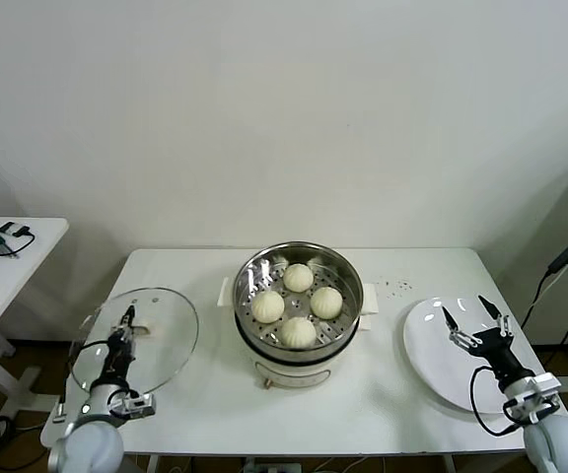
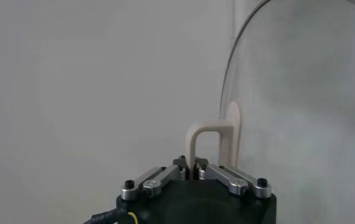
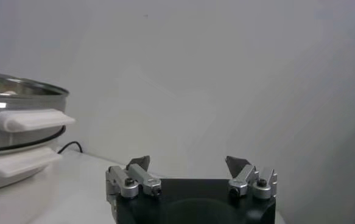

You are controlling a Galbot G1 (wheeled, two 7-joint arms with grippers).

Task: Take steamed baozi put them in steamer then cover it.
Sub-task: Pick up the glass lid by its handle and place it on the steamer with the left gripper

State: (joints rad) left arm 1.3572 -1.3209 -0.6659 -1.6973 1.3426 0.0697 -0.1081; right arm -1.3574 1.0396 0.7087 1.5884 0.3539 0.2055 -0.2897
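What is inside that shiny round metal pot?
Four cream-white round dough buns sit on a perforated tray inside the shiny steel pot. Whatever lies beneath the tray is hidden.

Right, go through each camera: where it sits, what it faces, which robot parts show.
Head: high on the robot, looking down at the table, steamer with four baozi, both arms.
Left wrist: behind the left pincer, shut on the cover handle.
Right wrist: behind the open right pincer, facing wall and steamer.
Shared: head and right wrist both show the steamer.
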